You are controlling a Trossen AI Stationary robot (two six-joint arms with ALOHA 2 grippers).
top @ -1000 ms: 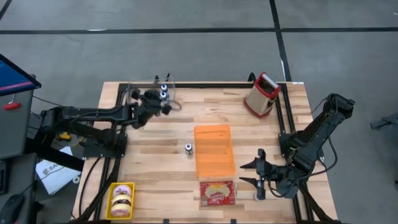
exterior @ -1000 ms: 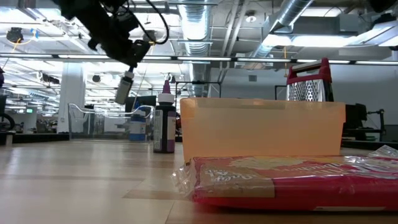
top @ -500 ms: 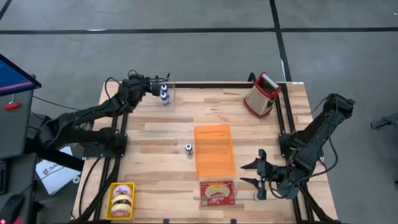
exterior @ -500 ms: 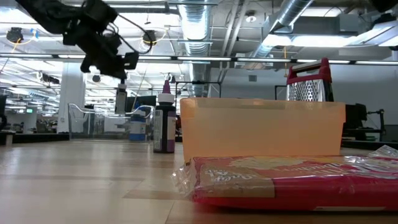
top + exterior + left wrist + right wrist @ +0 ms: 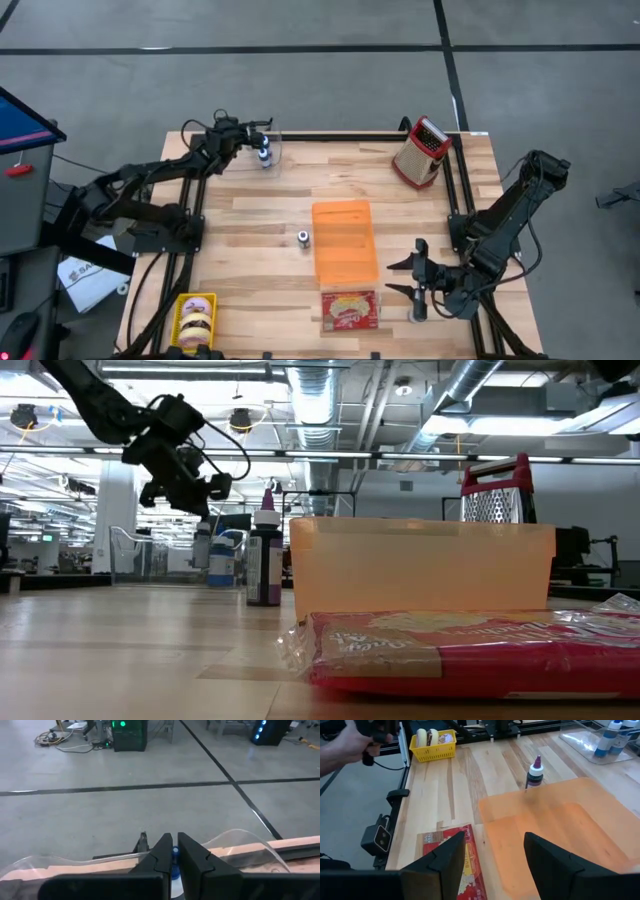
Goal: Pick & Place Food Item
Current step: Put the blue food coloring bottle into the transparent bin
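My left gripper (image 5: 258, 138) is at the table's far left, over a clear plastic tray (image 5: 275, 150), and is shut on a small white bottle with a blue cap (image 5: 203, 545). Two more such bottles stand in the tray beside it. A red food packet (image 5: 349, 308) lies flat at the near edge, also in the right wrist view (image 5: 447, 855). My right gripper (image 5: 405, 278) is open and empty, just right of the packet, its fingers wide apart (image 5: 492, 865). My left gripper pinches the bottle at its top, by the blue cap (image 5: 175, 853), between its two fingers. The bottle hangs upright below the fingers, its base about level with the neighbouring bottles'. I cannot tell whether it rests on the tray.
An orange tray (image 5: 344, 240) lies mid-table, with a small dark bottle (image 5: 303, 238) to its left. A red-handled grater (image 5: 421, 152) stands far right. A yellow basket of round pastries (image 5: 195, 322) sits near left. A person's hand (image 5: 345, 745) shows beyond the table.
My left gripper has carried the blue-capped bottle toward the table's far left corner and down, over the clear tray. The bottle has come upright in the hold and now sits level with the other bottles there.
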